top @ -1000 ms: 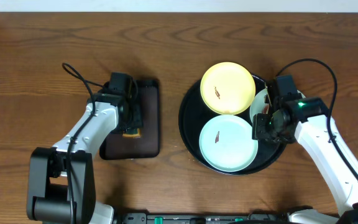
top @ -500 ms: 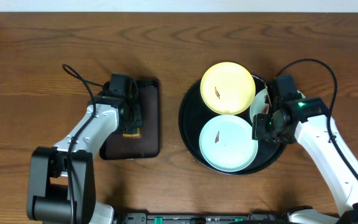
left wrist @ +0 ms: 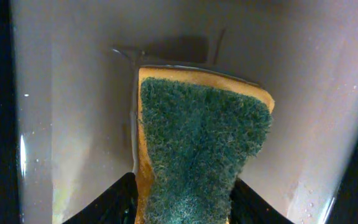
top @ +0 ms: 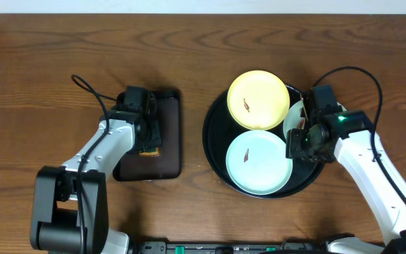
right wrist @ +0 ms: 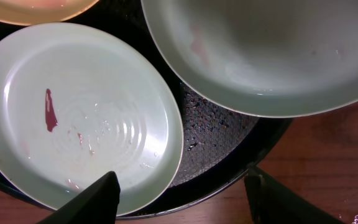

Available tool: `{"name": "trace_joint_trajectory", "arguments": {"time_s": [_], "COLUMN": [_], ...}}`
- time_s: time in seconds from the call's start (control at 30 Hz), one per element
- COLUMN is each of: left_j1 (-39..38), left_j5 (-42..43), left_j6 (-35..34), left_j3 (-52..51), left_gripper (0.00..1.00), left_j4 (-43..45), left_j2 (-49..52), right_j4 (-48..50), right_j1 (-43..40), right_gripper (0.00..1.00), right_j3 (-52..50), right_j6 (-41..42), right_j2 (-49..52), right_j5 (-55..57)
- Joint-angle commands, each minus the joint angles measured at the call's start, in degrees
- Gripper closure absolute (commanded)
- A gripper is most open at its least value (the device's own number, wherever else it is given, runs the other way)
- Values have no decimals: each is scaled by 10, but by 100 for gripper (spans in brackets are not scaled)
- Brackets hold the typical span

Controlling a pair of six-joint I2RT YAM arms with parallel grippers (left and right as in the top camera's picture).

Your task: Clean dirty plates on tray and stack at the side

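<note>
So, overhead first: the round black tray (top: pixel 213 152) holds all three plates, none stacked at the side yet. The yellow plate (top: pixel 258 99) is on the far side, a mint plate (top: pixel 258 161) on the near side, and the second mint plate (top: pixel 296 113) is mostly hidden under the right gripper (top: pixel 300 141). The left gripper (top: pixel 149 144) is down in the small dark tray (top: pixel 168 166), I'd guess fetching the cleaning tool. Versus a second ago basically nothing has moved, maybe a tiny shuffle of the left wrist.

Left wrist cam: the fingers are open on either side of a sponge (left wrist: pixel 201 149), green scrubby side facing the camera.

Right wrist cam: the jaws are apart and gripping nothing, hovering over the tray's rim by both mint plates. The second one looks tilted up, but I can't tell what props it. Red smear on the near plate, so no wiping there yet.
</note>
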Motion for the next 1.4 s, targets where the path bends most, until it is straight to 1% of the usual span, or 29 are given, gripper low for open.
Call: {"name": "trace_joint_trajectory", "arguments": {"time_s": [0.0,0.13,0.3,0.73,0.83,0.9,0.97,1.0,1.1,1.13,1.37], "left_j1": [-1,-1,-1,-1,-1,-1,-1,-1,-1,-1,-1], "left_j5": [5,24,22,22,10,7,7,7,7,7,8], "left_j6": [3,3,18,18,18,18,18,18,18,18,15], "left_j3": [-8,-8,-8,-16,-16,-16,-16,-16,-16,-16,-13], "left_gripper": [54,53,53,55,56,59,60,64,88,92,92], "left_j4": [5,5,14,20,22,22,21,21,24,24,27], "left_j2": [6,6,6,6,7,7,7,7,7,7,-8], "right_j4": [0,-1,0,-10,-11,-12,-16,-18,-26,-29,-38], "right_j1": [6,6,6,6,6,6,6,6,6,6,6], "right_gripper": [36,36,36,35,35,35,35,35,34,34,37], "right_j3": [-2,-2,-2,-2,-2,-2,-2,-2,-3,-3,-18], "right_j6": [1,1,1,2,2,2,2,2,2,2,2], "right_j2": [-5,-5,-5,-5,-5,-5,-5,-5,-5,-5,-5], "right_j5": [6,6,6,6,6,6,5,6,5,5,-11]}}
